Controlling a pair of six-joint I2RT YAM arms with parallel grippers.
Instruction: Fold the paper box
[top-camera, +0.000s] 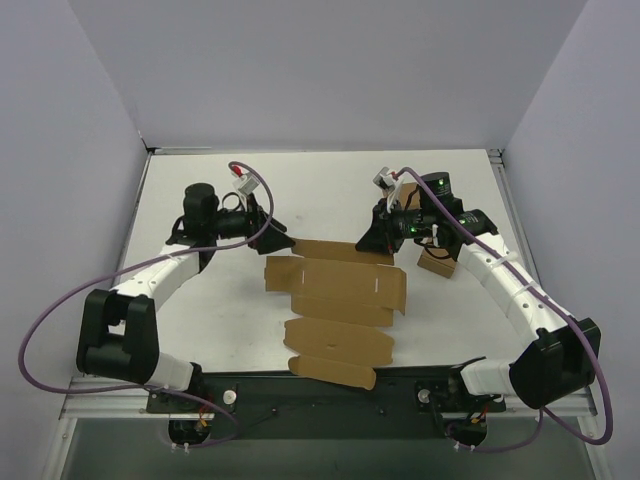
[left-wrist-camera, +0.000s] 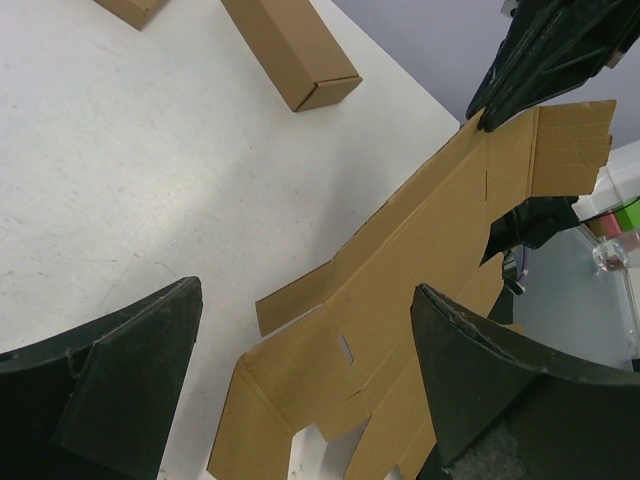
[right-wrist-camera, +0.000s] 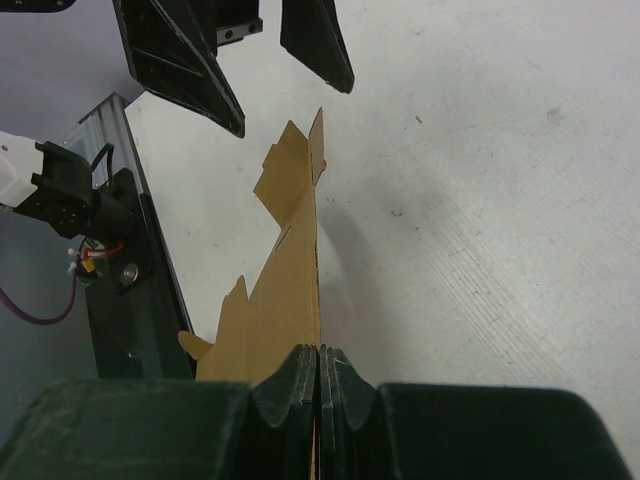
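The paper box (top-camera: 340, 300) is a flat brown die-cut sheet with flaps, held up off the table. My right gripper (top-camera: 377, 243) is shut on its far right edge; in the right wrist view the closed gripper (right-wrist-camera: 319, 358) pinches the sheet (right-wrist-camera: 285, 290) edge-on and that side is raised. My left gripper (top-camera: 279, 243) is open and empty at the sheet's far left corner. In the left wrist view its fingers (left-wrist-camera: 130, 380) stand wide apart over the sheet (left-wrist-camera: 420, 260), not touching it.
Two small ready-made brown boxes stand at the far right: one (top-camera: 437, 262) beside the right arm, seen as (left-wrist-camera: 290, 50) in the left wrist view, and another (left-wrist-camera: 130, 8) farther off. The black base rail (top-camera: 330, 395) runs along the near edge. Grey walls enclose the table.
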